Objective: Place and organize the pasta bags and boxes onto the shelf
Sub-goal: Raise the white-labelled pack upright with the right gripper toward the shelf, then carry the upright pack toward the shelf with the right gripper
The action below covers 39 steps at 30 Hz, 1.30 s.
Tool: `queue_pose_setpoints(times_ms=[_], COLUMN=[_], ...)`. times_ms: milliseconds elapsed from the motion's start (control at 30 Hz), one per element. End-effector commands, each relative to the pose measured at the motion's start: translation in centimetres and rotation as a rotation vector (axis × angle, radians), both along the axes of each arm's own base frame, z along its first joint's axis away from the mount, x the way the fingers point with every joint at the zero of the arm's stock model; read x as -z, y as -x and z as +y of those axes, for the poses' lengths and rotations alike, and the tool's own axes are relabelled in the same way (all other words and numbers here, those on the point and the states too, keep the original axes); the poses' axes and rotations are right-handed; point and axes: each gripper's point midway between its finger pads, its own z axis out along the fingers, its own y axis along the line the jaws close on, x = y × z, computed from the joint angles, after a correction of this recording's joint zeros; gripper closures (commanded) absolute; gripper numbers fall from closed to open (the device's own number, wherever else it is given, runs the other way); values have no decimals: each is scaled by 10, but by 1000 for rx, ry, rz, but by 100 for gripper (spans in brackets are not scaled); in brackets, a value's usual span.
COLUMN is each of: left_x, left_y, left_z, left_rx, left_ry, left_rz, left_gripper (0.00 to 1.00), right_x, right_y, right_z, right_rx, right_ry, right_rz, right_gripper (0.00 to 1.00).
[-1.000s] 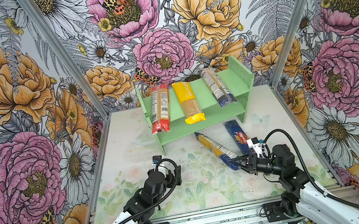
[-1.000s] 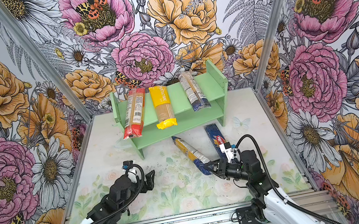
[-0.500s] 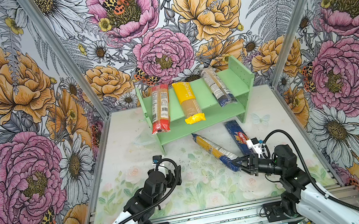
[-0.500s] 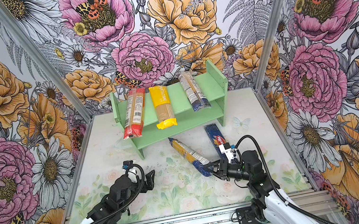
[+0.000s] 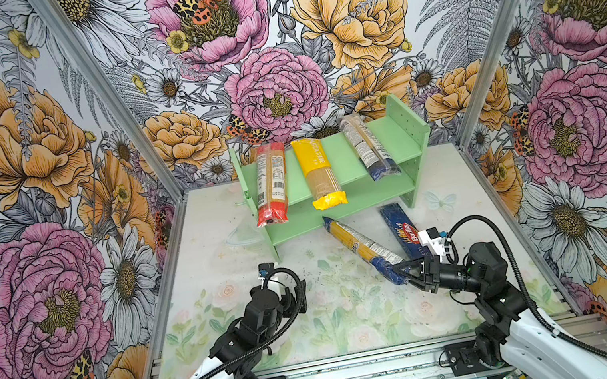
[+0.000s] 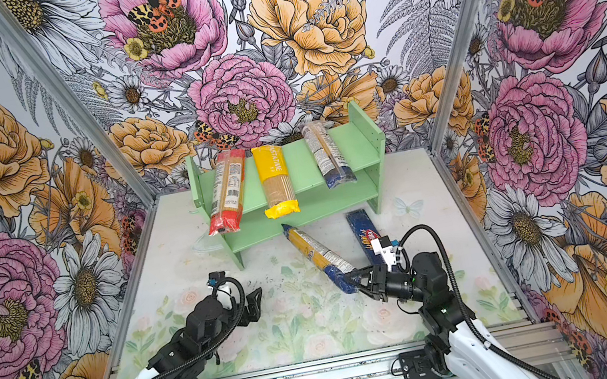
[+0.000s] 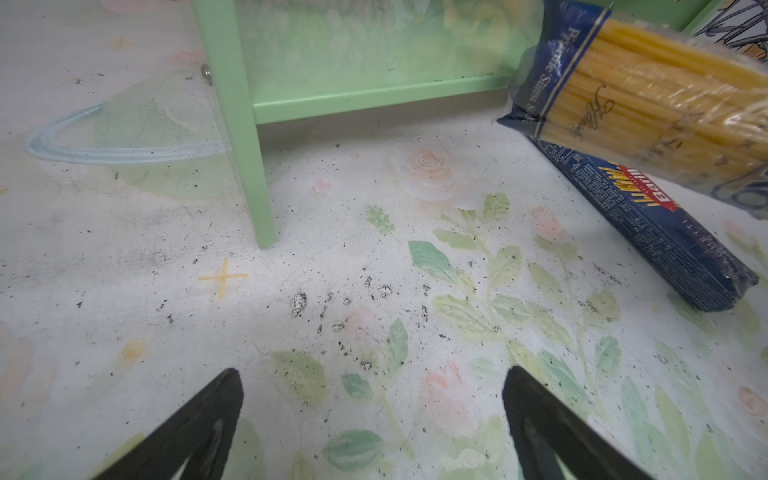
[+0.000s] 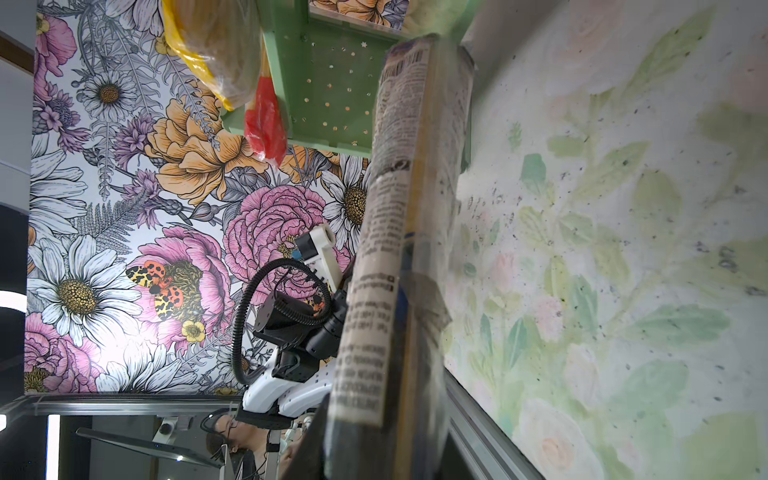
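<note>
Inspector: Which step was in hand?

Technician: Transfer of one pack. The right gripper (image 5: 408, 270) was clamped on the near blue end of the blue-ended clear bag (image 5: 362, 247). The bag appeared raised off the table (image 5: 220, 255), its far end pointing at the lower tier of the shelf (image 5: 406, 138).

Inspector: The other arm?

Technician: The left gripper (image 7: 374, 432) stood empty, fingers spread wide, above bare table.

Inspector: Remaining stock?

Technician: The Barilla box (image 5: 401, 228) lay on the table just beside the held bag. The red-ended bag (image 5: 272, 187), yellow bag (image 5: 317, 171) and second blue-ended bag (image 5: 368, 147) lay across the top tier, overhanging its front edge.

Inspector: Next requirement?

Technician: Probably a free slot and a level entry.
</note>
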Motion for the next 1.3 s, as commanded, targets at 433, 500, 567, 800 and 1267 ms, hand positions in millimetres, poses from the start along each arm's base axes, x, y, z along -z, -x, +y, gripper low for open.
queue_pose_setpoints(times_ms=[433, 500, 567, 800, 1267], left_x=[-15, -16, -15, -16, -16], left_y=[-4, -4, -4, -4, -4], left_z=[-7, -7, -7, -7, -7], left_rx=[15, 17, 16, 17, 18], left_ry=[46, 48, 48, 50, 50], left_rz=[-25, -25, -24, -28, -27], left_gripper=[1, 1, 1, 1, 1], right_x=[-94, -96, -99, -109, -109], right_y=[-10, -15, -19, -35, -68], right_z=[1, 1, 2, 3, 8], right_rx=[9, 17, 26, 50, 108], right_ry=[-137, -144, -149, -140, -136], right_rz=[-356, -364, -373, -424, -448], right_gripper=[100, 100, 100, 100, 100])
